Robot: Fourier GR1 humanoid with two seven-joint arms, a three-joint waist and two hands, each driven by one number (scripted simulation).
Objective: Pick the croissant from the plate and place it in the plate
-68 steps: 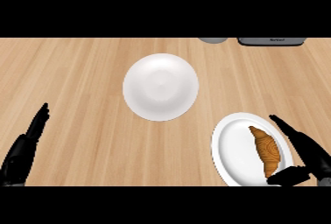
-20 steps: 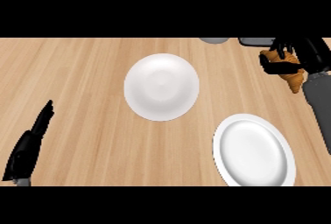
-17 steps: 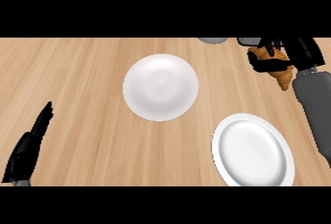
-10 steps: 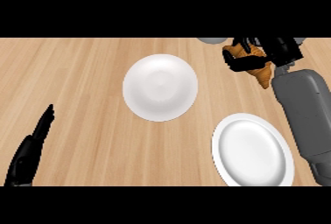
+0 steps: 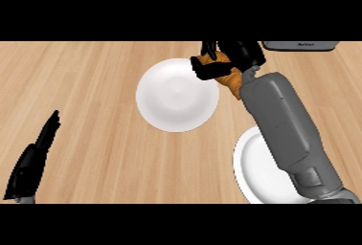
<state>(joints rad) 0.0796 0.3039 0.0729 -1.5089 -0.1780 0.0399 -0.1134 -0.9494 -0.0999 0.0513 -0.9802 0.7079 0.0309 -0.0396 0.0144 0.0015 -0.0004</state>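
Note:
My right hand (image 5: 230, 56) is shut on the brown croissant (image 5: 228, 76), holding it above the right rim of the white plate (image 5: 173, 95) in the middle of the counter. The croissant's lower end sticks out below the fingers. Its top is hidden by the hand. A second white plate (image 5: 258, 170) lies at the lower right, bare where it shows and partly covered by my grey right forearm. My left hand (image 5: 32, 160) rests open at the lower left edge, fingers pointing up, far from both plates.
A grey object (image 5: 300, 45) sits at the counter's far right edge, to the right of my right hand. Wooden counter top (image 5: 92, 72) stretches to the left of the middle plate.
My right hand has carried the croissant leftward from the far right corner to the middle plate's right rim. The forearm now crosses the right plate. The left hand has stayed put.

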